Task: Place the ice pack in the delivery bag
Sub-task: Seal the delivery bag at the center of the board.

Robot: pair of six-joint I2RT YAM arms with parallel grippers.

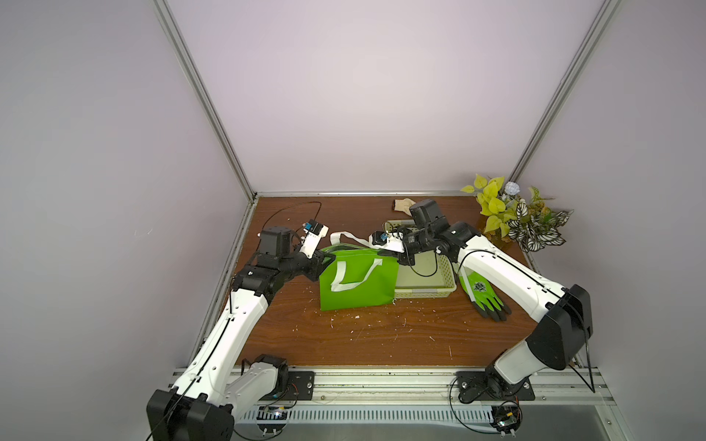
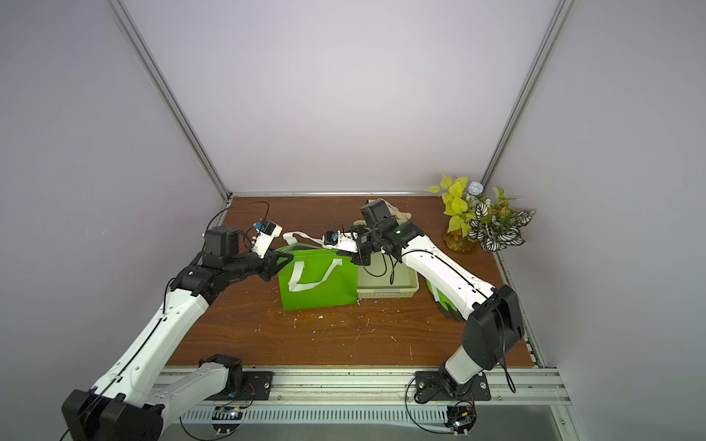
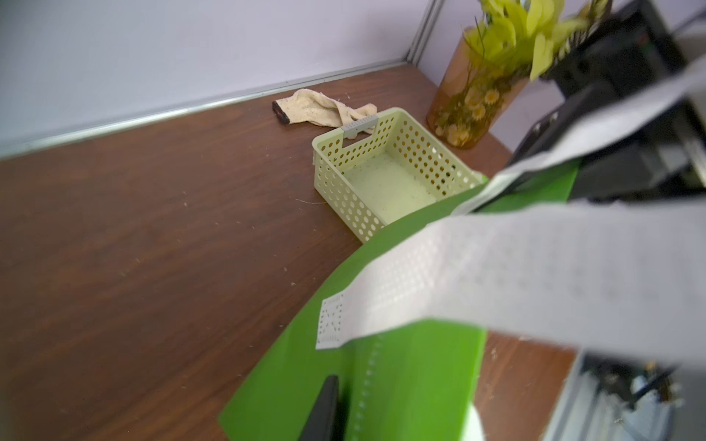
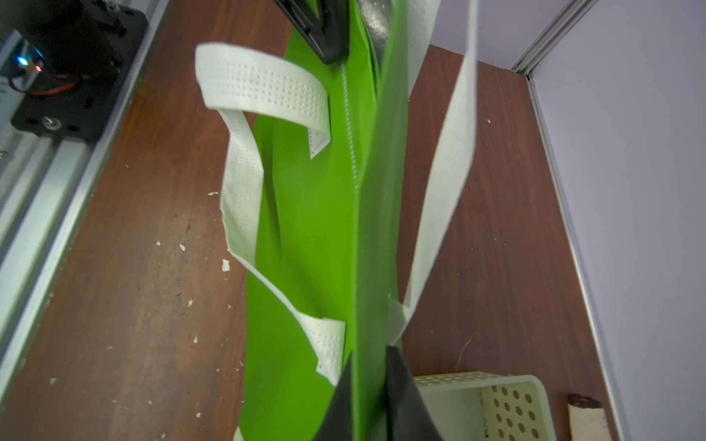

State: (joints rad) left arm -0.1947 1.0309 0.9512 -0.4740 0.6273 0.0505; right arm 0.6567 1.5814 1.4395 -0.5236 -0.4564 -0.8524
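Delivery bag [image 1: 359, 290] upright on the counter [image 1: 382, 343], a pincer at each end of its rim.
The pale perforated basket [image 1: 428, 292] touches the bag's right end; a green-and-black work glove [image 1: 483, 298] lies further right, past it. The right pincer [image 4: 366, 382] is clamped on the bag's rim at its right end, green fabric between its black fingers [image 4: 405, 404]. The left pincer [image 1: 324, 261] meets the bag's left end; whether it grips or stands apart I cannot tell. One white strap [image 1: 355, 275] hangs down the bag's front.
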